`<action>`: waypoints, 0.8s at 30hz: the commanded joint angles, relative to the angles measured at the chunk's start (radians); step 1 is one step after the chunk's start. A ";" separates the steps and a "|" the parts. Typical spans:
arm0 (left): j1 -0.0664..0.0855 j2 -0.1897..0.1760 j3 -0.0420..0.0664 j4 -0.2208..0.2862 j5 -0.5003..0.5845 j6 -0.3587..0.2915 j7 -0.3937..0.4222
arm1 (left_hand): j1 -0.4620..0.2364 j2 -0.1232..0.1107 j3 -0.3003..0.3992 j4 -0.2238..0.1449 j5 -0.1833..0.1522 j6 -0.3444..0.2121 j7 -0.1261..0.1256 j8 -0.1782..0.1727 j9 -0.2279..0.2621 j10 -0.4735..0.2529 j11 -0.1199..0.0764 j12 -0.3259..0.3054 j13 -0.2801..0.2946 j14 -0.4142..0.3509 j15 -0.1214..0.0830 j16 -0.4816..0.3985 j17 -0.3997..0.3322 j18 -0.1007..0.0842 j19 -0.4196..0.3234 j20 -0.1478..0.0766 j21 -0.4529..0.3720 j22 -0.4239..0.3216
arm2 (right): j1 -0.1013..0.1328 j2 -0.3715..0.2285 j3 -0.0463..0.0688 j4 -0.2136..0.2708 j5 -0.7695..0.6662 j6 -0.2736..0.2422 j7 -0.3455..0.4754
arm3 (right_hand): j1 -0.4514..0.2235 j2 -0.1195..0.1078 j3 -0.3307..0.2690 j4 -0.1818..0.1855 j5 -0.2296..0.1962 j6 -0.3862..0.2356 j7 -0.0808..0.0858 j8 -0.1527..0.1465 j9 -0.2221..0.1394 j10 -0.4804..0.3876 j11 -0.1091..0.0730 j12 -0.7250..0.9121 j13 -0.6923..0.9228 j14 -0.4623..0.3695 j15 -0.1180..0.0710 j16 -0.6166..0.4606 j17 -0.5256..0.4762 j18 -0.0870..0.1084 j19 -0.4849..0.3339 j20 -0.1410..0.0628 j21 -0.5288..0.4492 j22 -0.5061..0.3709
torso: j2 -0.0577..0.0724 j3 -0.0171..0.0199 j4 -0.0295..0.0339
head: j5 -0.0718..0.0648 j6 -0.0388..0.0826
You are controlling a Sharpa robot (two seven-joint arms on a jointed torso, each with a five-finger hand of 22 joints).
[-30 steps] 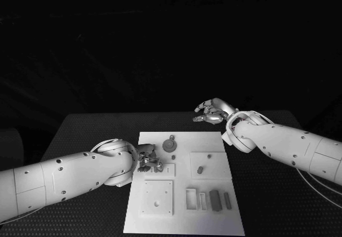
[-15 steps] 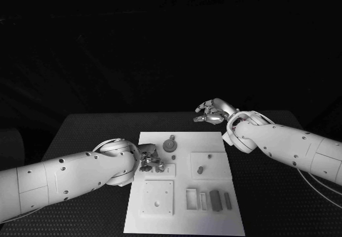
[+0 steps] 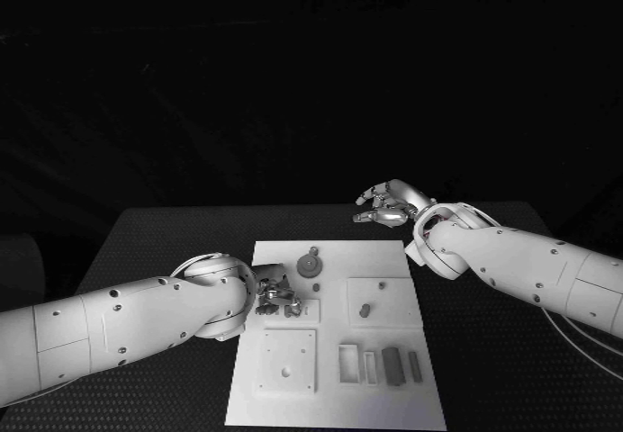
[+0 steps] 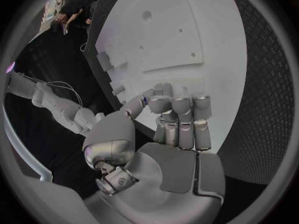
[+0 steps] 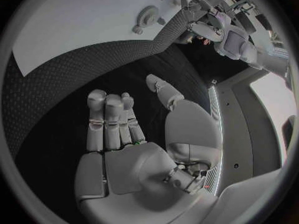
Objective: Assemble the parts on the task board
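Observation:
The white task board [image 3: 390, 261] lies in the middle of the black table. My left hand [image 3: 275, 297] hovers over the board's left side, next to a small raised plate [image 3: 306, 311]. Its fingers [image 4: 181, 109] are curled in with the thumb near them, and no part shows between them. A round grey part [image 3: 309, 265] stands near the far edge of the board. A small grey piece [image 3: 365, 310] and a peg [image 3: 382, 286] sit on a square plate on the right. My right hand [image 3: 385, 205] is beyond the board's far right corner, with fingers [image 5: 109, 119] apart and nothing in them.
On the near half of the board there is a square plate with a hole [image 3: 287, 360]. Beside it stand a slotted block [image 3: 348, 362] and two upright grey bars [image 3: 392, 364]. Black table [image 3: 169, 243] lies on both sides of the board [image 5: 62, 25].
My left hand has crept slightly nearer and to the right along the board's left side. The right hand has not moved.

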 commanded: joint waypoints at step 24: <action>-0.002 -0.009 -0.001 -0.002 -0.001 -0.033 -0.009 | -0.026 0.032 0.012 -0.004 0.053 0.192 -0.110 0.021 0.014 -0.033 -0.042 0.033 -0.001 0.029 -0.013 0.027 -0.004 0.011 -0.011 -0.111 0.010 -0.010 | 0.000 0.000 0.001 -0.001 0.002 0.012 0.003 | -0.006 0.006 -0.004 0.000 0.017 0.001 0.009 0.007 0.000 -0.005 0.001 0.008 -0.005 -0.002 0.000 0.003 -0.003 0.063 0.007 -0.001 -0.003 0.002 | 0.001 -0.0016 0.0012 | -0.002 0.002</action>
